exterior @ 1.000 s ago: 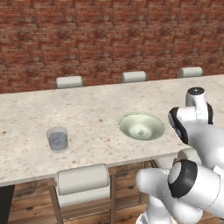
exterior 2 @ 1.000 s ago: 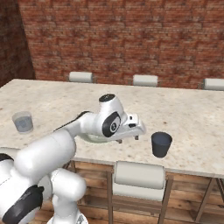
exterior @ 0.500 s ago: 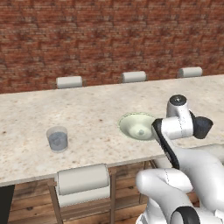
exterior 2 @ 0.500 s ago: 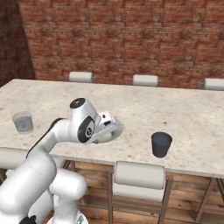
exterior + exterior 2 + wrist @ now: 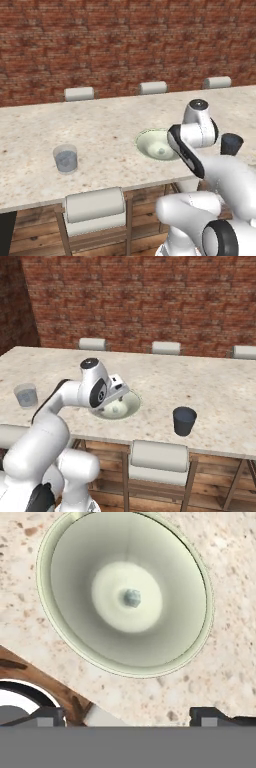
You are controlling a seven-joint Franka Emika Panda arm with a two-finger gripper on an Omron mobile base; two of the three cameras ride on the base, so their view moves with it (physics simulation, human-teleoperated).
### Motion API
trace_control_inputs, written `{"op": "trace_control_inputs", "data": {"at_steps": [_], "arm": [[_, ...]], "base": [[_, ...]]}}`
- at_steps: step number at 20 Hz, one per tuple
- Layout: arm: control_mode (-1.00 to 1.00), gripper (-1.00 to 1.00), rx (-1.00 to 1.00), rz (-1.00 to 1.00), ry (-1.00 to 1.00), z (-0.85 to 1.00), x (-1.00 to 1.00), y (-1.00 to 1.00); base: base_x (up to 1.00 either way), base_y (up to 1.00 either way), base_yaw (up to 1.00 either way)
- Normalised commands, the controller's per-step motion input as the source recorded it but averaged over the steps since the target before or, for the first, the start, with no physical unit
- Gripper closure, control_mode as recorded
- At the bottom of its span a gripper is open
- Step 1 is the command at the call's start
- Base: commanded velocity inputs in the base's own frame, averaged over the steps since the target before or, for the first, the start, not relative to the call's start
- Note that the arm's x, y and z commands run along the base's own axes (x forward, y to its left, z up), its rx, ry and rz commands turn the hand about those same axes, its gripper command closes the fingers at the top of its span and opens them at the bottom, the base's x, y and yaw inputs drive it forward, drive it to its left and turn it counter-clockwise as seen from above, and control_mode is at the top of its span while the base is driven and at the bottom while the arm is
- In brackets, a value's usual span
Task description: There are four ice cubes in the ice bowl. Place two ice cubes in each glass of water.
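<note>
The ice bowl is wide, round and pale green. It sits flat on the table near the front edge. One tiny grey ice cube lies right in its middle. The see-through glass stands far left. The dark glass stands to the right.

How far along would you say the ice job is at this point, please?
Done: cannot tell what the glasses hold; one ice cube shows in the ice bowl. In hand: nothing; the open gripper hangs above the bowl. Left: that cube, for the clear glass or dark glass.
</note>
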Motion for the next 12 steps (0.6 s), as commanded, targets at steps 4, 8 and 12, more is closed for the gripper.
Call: {"op": "trace_control_inputs", "data": {"at_steps": [4,8,12], "arm": [[-1.00,-1.00,0.13,-0.01,0.09,0.01,0.46,0.18],[-1.00,-1.00,0.07,-0.07,0.10,-0.07,0.36,0.25],[-1.00,-1.00,0.02,-0.11,0.07,-0.30,0.29,0.27]], "base": [[0.00,0.00,0.00],[0.00,0.00,0.00],[0.00,0.00,0.00]]}}
